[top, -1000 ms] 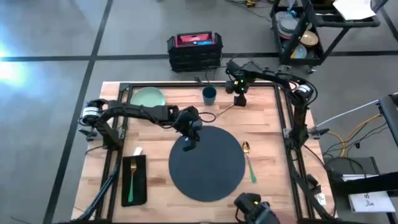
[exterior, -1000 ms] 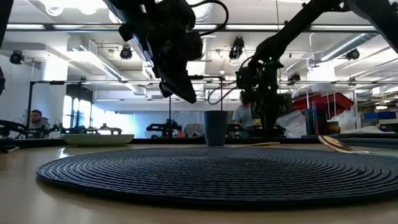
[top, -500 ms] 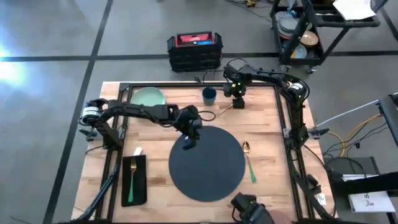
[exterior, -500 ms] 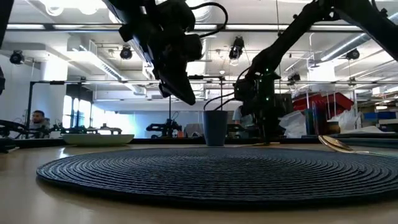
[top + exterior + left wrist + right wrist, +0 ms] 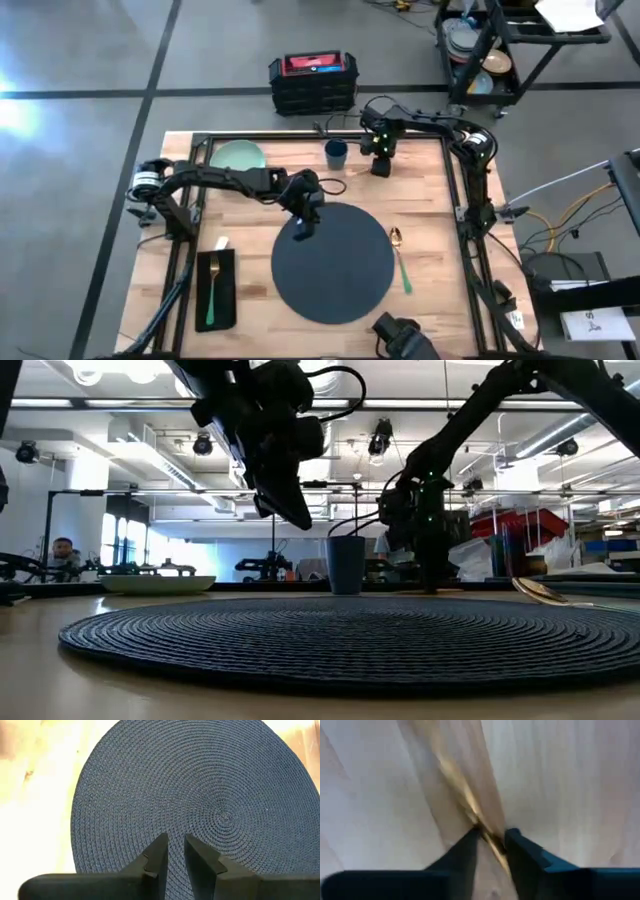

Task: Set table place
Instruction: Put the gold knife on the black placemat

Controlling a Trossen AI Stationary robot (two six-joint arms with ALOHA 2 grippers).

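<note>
- Right gripper (image 5: 380, 166) has slid a bit closer to the cup (image 5: 336, 152) vs 1 s ago; it was further toward the table's right rail, now it's just beside the cup. Left arm hasn't budged.
- Landmark = placemat (image 5: 333, 262), the big dark round one, mid-table toward the near edge.
- Left gripper (image 5: 301, 232) hangs above the mat's far-left rim w/ fingers almost together, just a thin slit between them, nothing in it. Wrist view looks straight down on the weave. Arm comes in from the left rail, elbow bent.
- Right gripper is well beyond the mat's far side, tip pointed down at the wood. Wrist view shows a gold cutlery piece (image 5: 470, 802) running between the fingers, jaws narrow around it; can't tell if they actually pinch it, too blurry.
- Plate (image 5: 238, 156) sits far-left of the mat, near the table's (image 5: 430, 205) far-left corner, well apart from it.
- Napkin (image 5: 215, 289) lies left of the mat by the near-left rail, w/ a green-handled fork (image 5: 212, 288) on top.
- Spoon (image 5: 399, 255) lies just right of the mat's edge, bowl pointing away.
- Open wood btwn the mat's far rim and the cup; right of the spoon there's a bare strip up to the rail.
</note>
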